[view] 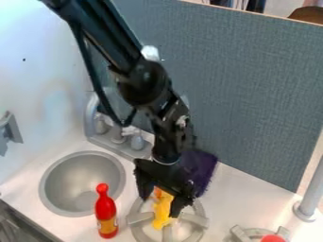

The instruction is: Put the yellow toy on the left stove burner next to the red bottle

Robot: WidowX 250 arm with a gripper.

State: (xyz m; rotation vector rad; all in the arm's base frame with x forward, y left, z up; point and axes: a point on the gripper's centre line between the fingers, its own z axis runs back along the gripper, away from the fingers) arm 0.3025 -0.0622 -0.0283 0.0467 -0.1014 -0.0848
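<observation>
At the left edge of the frame, you have a grey bracket [9, 130] on the white wall [47, 71], and the round metal sink [79, 165] sits right of it, in the lower left. The grey toy faucet [93, 113] rises behind the sink, with its knobs beside the spout. Near the sink's right side, you'll see a red bottle [106, 210] standing upright, with a narrow neck and a yellow band low on its body. Your arm [104, 35] comes in from the upper left and slants down to the black gripper [161, 206], low in the frame and just right of centre, over a grey stove burner [140, 231]. Your jaws stand well apart, one on each side of a yellow toy [163, 208] with an orange part at its upper end; the toy is over the burner, and you can't tell from here whether either jaw touches it. Just behind the gripper, to its right, is a dark purple item [203, 170], partly hidden by it. The blue-grey panel [246, 85] spans the back. Toward the lower right, a red object [273, 238] is at a second burner [243, 234], and a grey post [311, 194] stands upright near the right edge.
</observation>
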